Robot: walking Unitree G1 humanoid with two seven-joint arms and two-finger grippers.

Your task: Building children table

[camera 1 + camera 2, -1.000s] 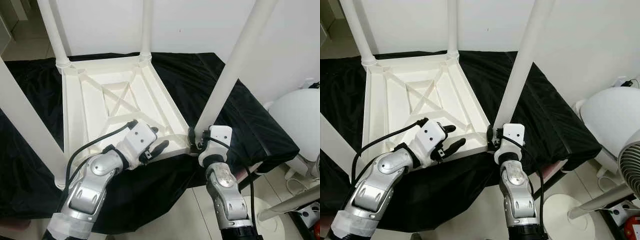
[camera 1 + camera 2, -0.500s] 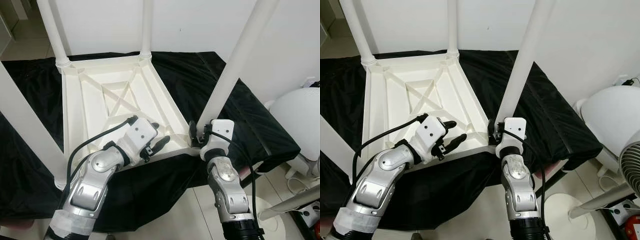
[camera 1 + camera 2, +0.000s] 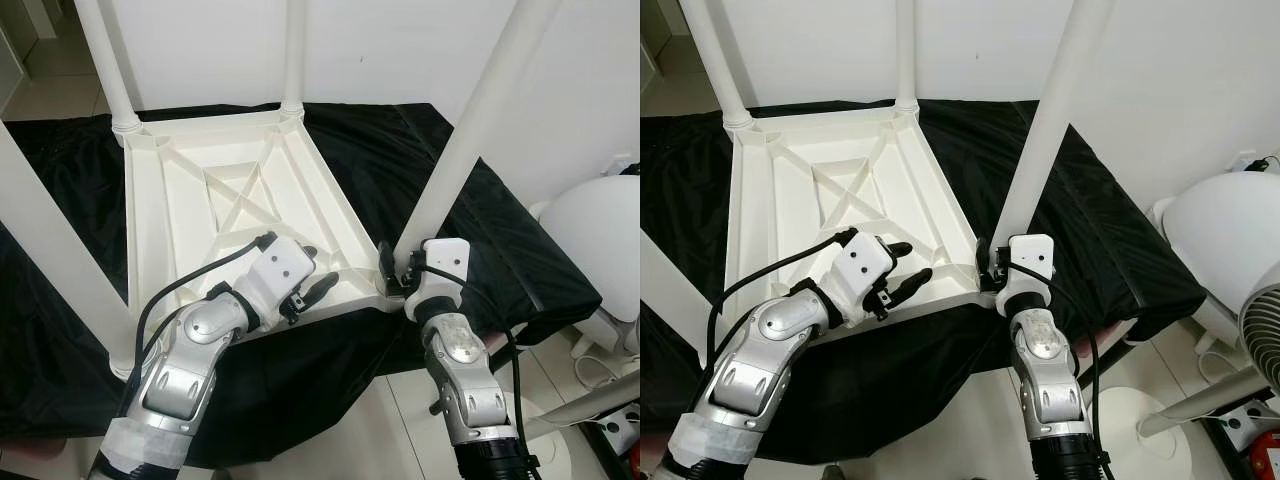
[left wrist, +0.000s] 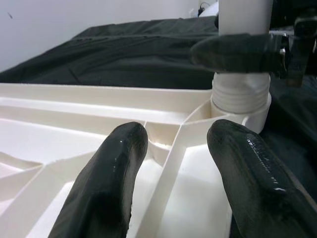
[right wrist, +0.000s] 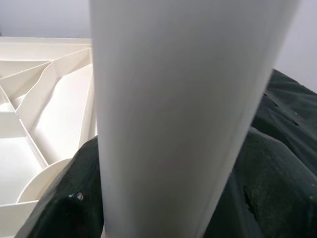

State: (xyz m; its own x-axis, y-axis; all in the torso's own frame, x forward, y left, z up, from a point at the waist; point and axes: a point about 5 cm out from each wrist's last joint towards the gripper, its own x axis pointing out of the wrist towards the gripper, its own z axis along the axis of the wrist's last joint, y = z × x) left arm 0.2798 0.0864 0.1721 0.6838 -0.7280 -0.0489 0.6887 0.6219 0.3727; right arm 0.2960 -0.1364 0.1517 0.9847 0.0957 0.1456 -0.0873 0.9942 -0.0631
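We've got the white plastic children's table (image 3: 230,200) flipped upside down on a bench draped in wrinkly black cloth (image 3: 500,240), so its ribbed underside with the X-shaped bracing faces up. Smooth round legs stick up from the corners. Our right pincer (image 3: 392,272) is clamped around the base of the near-right leg (image 3: 455,165), right where it meets the ridged corner socket (image 4: 241,96); in the right wrist view the tube sits squarely between the dark fingers (image 5: 69,198). Our left pincer (image 3: 312,275) hovers over the near edge of the tabletop with its glossy, rounded black fingers (image 4: 111,183) spread apart, holding nothing. A white fan (image 3: 1230,240) stands off to the right.
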